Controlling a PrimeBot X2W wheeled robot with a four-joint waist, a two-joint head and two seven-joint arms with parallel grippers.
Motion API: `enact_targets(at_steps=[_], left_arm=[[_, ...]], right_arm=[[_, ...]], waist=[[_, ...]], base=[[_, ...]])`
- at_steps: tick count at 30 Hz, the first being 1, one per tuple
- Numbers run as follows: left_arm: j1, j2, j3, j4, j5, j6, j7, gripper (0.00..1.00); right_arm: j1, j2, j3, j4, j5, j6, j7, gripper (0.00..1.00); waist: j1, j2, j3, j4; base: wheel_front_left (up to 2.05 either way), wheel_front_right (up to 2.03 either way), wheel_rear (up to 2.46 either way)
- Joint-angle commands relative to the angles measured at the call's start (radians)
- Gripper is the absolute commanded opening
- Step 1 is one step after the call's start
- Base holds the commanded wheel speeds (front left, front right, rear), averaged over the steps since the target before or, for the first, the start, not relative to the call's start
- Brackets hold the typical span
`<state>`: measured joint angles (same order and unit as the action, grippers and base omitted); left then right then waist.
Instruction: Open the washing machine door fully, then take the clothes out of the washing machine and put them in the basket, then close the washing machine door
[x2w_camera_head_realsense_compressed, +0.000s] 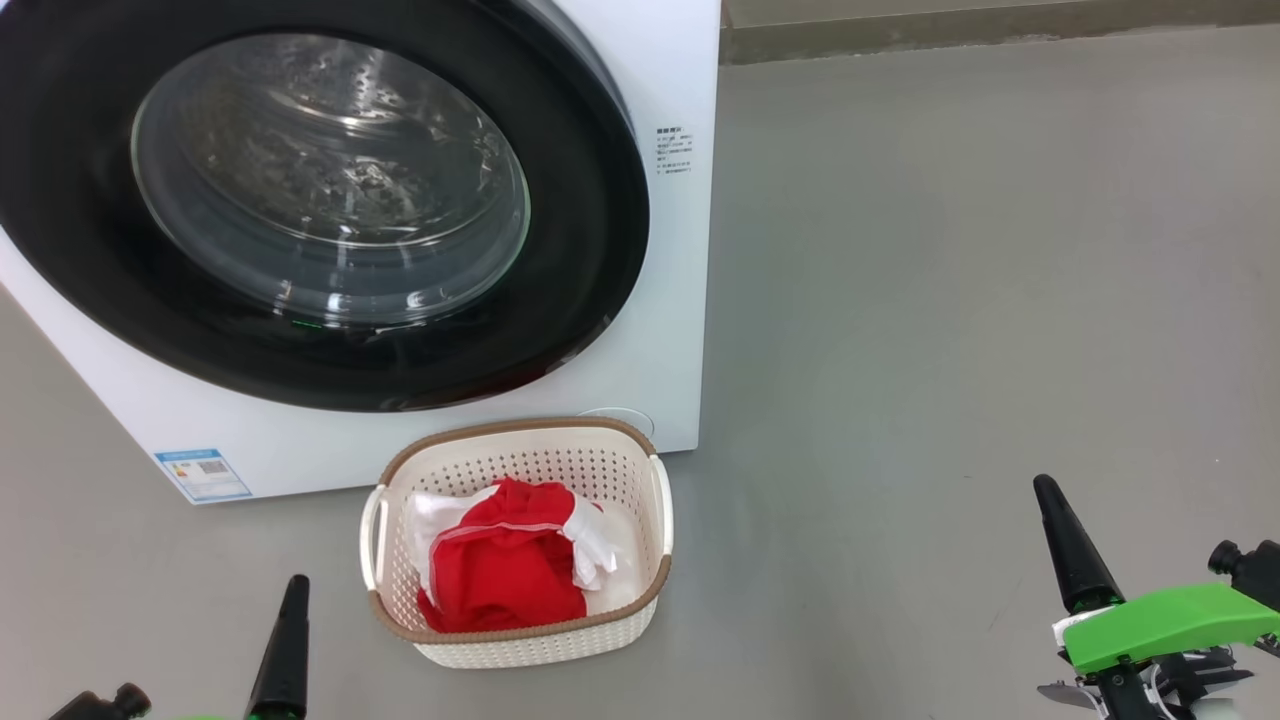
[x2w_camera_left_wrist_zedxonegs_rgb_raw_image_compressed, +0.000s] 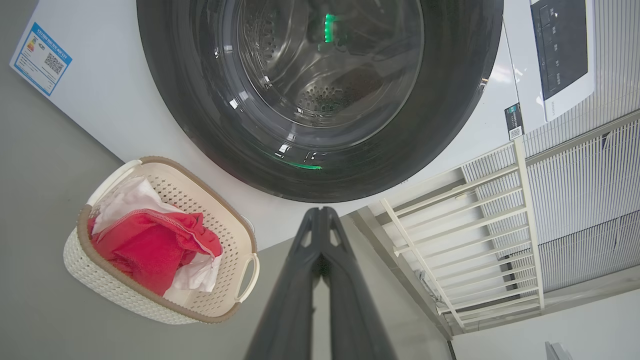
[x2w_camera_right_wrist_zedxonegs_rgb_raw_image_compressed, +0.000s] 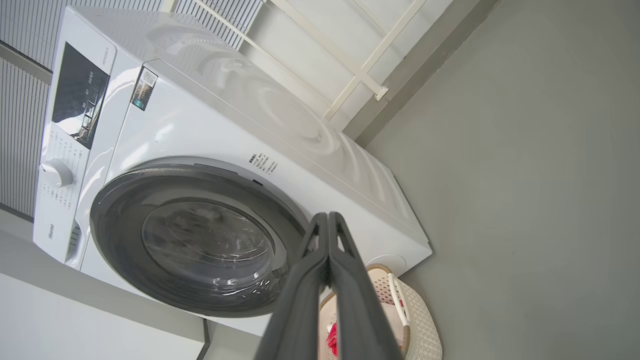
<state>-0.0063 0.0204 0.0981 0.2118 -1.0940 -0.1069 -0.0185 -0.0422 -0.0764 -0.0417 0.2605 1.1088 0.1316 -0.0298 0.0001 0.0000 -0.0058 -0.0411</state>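
Head view: white washing machine (x2w_camera_head_realsense_compressed: 680, 300), cut off at 9 and 12 o'clock by the frame edges. Its door (x2w_camera_head_realsense_compressed: 330, 200) closed flat against the front, black rim cropped at 10 o'clock. Behind the glass, drum (x2w_camera_left_wrist_zedxonegs_rgb_raw_image_compressed: 320, 95) broken up by reflections, contents hard to make out. Cream basket (x2w_camera_head_realsense_compressed: 515, 425) on the grey floor (x2w_camera_head_realsense_compressed: 950, 300) at 6 o'clock from the door, just in front of the machine's base. Inside the basket, clothes (x2w_camera_head_realsense_compressed: 505, 570): red fabric on top, white cloth at 10 and 3 o'clock of the heap, lower layers hidden.

At 7 o'clock of the head view, left gripper (x2w_camera_left_wrist_zedxonegs_rgb_raw_image_compressed: 320, 212), mostly cut off by the lower edge; jaws pressed together, holding nothing. At 4 o'clock, right gripper (x2w_camera_right_wrist_zedxonegs_rgb_raw_image_compressed: 327, 216), jaws likewise closed and empty, base covered by a green part (x2w_camera_head_realsense_compressed: 1165, 620). In the right wrist view, basket half hidden behind the closed fingers (x2w_camera_right_wrist_zedxonegs_rgb_raw_image_compressed: 350, 300).

Writing:
- At 7 o'clock of the machine's front, blue sticker (x2w_camera_head_realsense_compressed: 203, 474) with a square code, print too small to read.
- At 2 o'clock from the door, small dark print (x2w_camera_head_realsense_compressed: 675, 150), illegible.
- At 10 o'clock of the right wrist view, dark control panel (x2w_camera_right_wrist_zedxonegs_rgb_raw_image_compressed: 80, 100) and dial (x2w_camera_right_wrist_zedxonegs_rgb_raw_image_compressed: 56, 173), markings blurred.
- Beside the panel, code sticker (x2w_camera_right_wrist_zedxonegs_rgb_raw_image_compressed: 143, 89).
- Near the dial, brand word (x2w_camera_right_wrist_zedxonegs_rgb_raw_image_compressed: 51, 231), apparently "Hisense".
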Motion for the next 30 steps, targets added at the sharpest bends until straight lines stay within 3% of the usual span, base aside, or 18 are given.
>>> enact_targets(at_steps=[1,30], left_arm=[[-0.044,0.020,0.019,-0.017,-0.037,-0.011,0.010,0.00],[-0.083,0.027,0.017,0.017,-0.359,-0.020,0.092,0.00]], right_arm=[[-0.047,-0.006,0.004,-0.024,0.039,0.000,0.008,0.00],[-0.059,0.009,-0.037,-0.019,0.358,-0.001,0.091,0.00]], waist=[[0.0000,0.0000,0.000,0.002],[0.0000,0.0000,0.006,0.028]], base=[[0.00,0.00,0.00],[0.00,0.00,0.00]])
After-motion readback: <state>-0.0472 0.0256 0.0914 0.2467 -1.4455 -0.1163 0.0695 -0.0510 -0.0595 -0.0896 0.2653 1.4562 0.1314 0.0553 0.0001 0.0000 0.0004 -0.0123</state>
